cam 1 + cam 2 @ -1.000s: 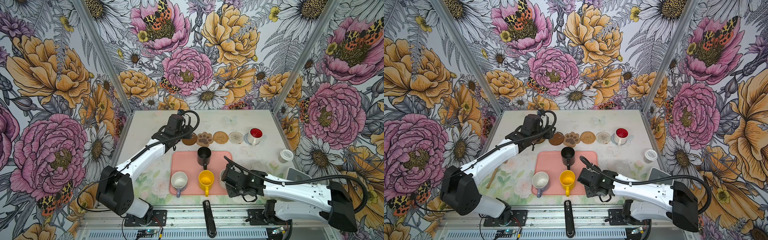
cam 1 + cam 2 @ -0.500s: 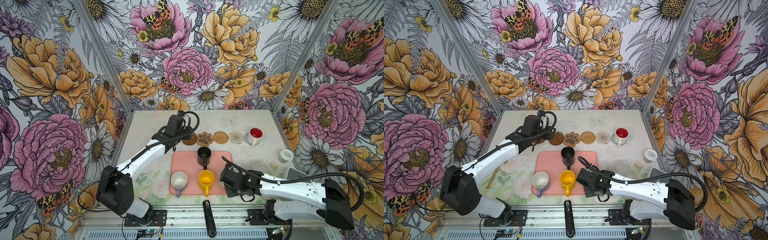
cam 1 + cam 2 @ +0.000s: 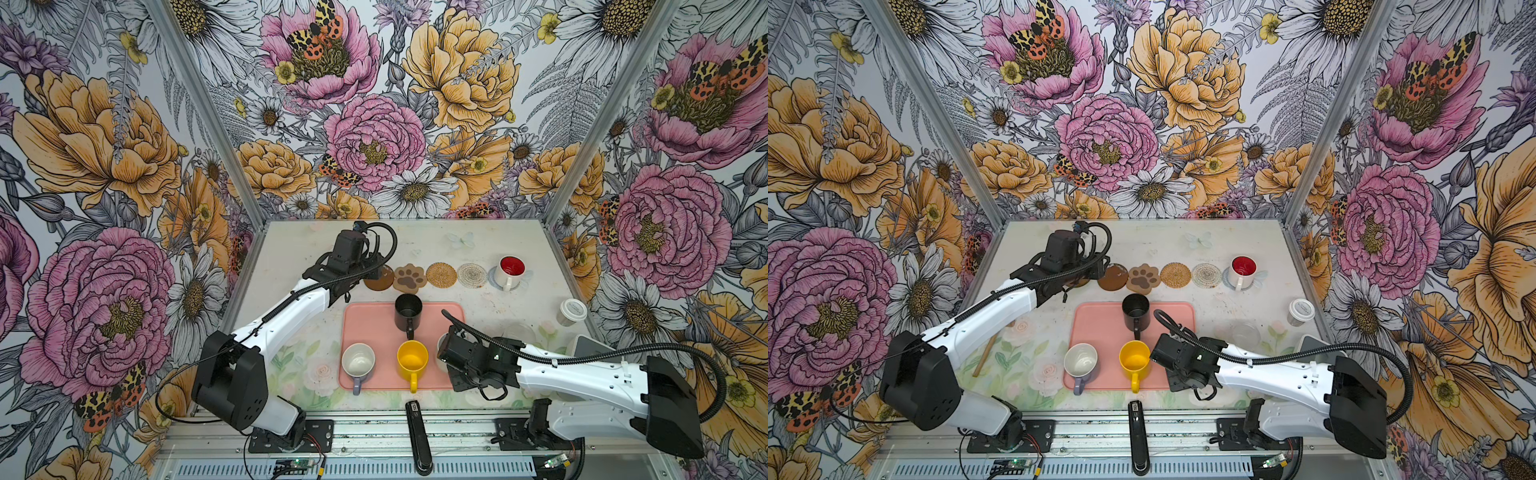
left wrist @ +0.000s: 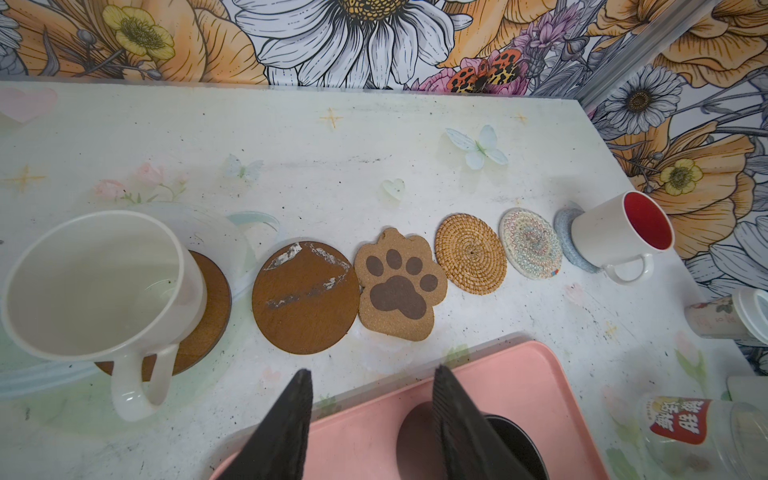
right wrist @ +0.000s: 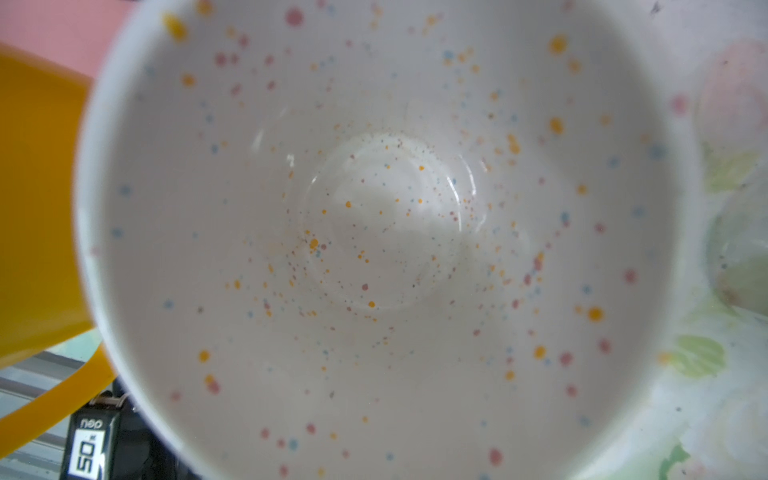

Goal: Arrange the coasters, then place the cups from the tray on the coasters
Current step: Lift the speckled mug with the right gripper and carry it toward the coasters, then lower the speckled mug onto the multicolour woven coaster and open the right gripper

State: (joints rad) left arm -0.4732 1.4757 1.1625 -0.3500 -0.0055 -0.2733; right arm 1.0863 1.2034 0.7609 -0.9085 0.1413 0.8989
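Near edge of the table: the tray (image 3: pixel 374 320) carries four cups. At its near right corner the speckled cup (image 5: pixel 386 232) stands under the right claw (image 3: pixel 451 357); whether this claw grips it cannot be told. Along the tray's near rim are the yellow cup (image 3: pixel 412 360) and the lavender cup (image 3: pixel 358 361); at its far rim is the black cup (image 3: pixel 408 309). Above the tray's far left corner, the left claw (image 4: pixel 372 370) has its jaws apart and empty. Beyond the tray, six coasters run in a row from left to right:
- brown disc (image 4: pixel 212 307), bearing the white cup (image 4: pixel 91 286)
- bare brown disc (image 4: pixel 305 297)
- paw coaster (image 4: pixel 399 286)
- golden round (image 4: pixel 471 253)
- whitish round (image 4: pixel 531 243)
- pale blue round (image 4: pixel 563 237), bearing the red-lined cup (image 4: pixel 619 237), nearest the table's right edge
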